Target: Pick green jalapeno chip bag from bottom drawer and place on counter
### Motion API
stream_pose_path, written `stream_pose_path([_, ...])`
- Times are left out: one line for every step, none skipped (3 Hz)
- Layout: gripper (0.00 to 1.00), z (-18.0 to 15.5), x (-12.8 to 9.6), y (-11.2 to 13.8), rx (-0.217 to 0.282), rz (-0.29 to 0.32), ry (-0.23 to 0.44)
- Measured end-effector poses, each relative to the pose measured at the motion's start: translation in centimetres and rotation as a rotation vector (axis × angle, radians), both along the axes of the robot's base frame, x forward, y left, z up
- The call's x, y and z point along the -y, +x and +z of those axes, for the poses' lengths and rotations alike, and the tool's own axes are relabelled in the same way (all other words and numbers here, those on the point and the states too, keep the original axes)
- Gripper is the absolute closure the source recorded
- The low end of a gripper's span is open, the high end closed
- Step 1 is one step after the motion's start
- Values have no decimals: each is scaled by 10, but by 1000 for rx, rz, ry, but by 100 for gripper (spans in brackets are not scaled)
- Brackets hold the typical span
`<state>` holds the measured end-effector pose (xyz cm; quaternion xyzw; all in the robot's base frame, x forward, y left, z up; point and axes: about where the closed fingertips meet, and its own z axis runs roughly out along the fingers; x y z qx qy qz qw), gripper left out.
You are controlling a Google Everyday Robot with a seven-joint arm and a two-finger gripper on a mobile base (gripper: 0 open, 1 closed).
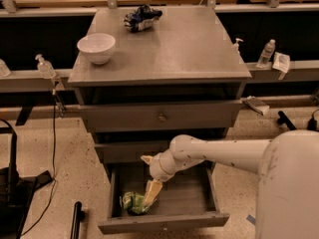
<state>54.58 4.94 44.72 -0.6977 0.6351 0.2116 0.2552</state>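
Has gripper [151,197] down in open bottom drawer [185,195], at green jalapeno chip bag [130,203], grasp unclear; grey counter [184,44] bearing white bowl [96,47], dark snack bag [141,18]; speckled floor [50,156].

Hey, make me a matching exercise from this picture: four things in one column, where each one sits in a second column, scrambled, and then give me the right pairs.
Things
1. green jalapeno chip bag
2. white bowl
3. blue and white snack bag
4. end effector

Places
A. back of the counter, left of centre
B. near the counter's left edge
C. down in the bottom drawer, at the green jalapeno chip bag's right side
D. lying in the bottom drawer's front left

Pairs: 1-D, 2-B, 3-A, 4-C
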Motion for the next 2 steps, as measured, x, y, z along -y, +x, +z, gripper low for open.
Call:
stream_pose_path([0, -51, -13, 17, -35, -3, -15])
stream_pose_path([0, -99, -48, 33, -85, 19, -41])
